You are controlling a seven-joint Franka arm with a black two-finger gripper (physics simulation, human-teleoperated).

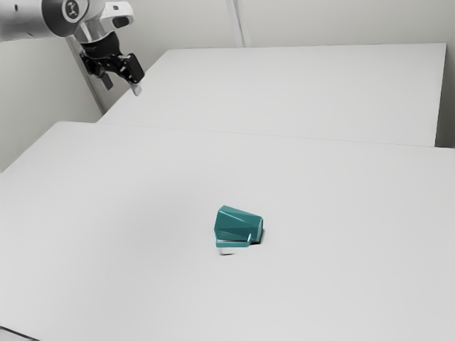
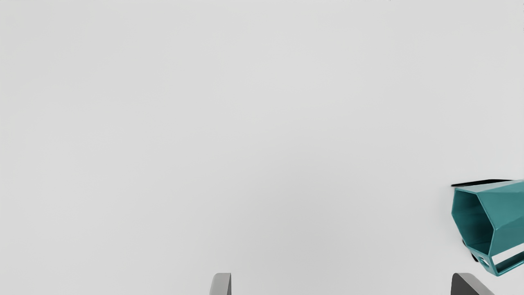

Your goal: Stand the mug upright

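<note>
Mug: The teal mug (image 1: 238,225) is lying on its side near the middle of the exterior view, resting on the table (image 1: 135,277).
Mouth: In the wrist view the open, many-sided mouth (image 2: 471,221) is facing the stretch of table ahead of the gap between the fingers (image 2: 221,284).
Handle: The angular handle (image 1: 233,244) is jutting from the mug's side toward the exterior camera; in the wrist view it is pointing toward the line of the fingertips, near one of them.
Shadow: Dark patches are showing on the table along the mug and just beside the handle.
Gripper: The black gripper (image 1: 122,87) is hanging raised in the exterior view's upper left, well apart from the mug; its fingers are standing wide open, holding nothing.
Arm: The white arm (image 1: 35,19) is entering from the exterior view's upper left.
Intervening space: Pale tabletop is spreading between gripper and mug in the exterior view.
Far surface: A second white surface (image 1: 298,92) is extending beyond the table's back edge.
Wall: A pale wall (image 1: 341,21) is rising behind, with a narrow strip (image 1: 238,25) running down it.
Near corner: A thin dark line (image 1: 18,333) is crossing the exterior view's lower left corner.
</note>
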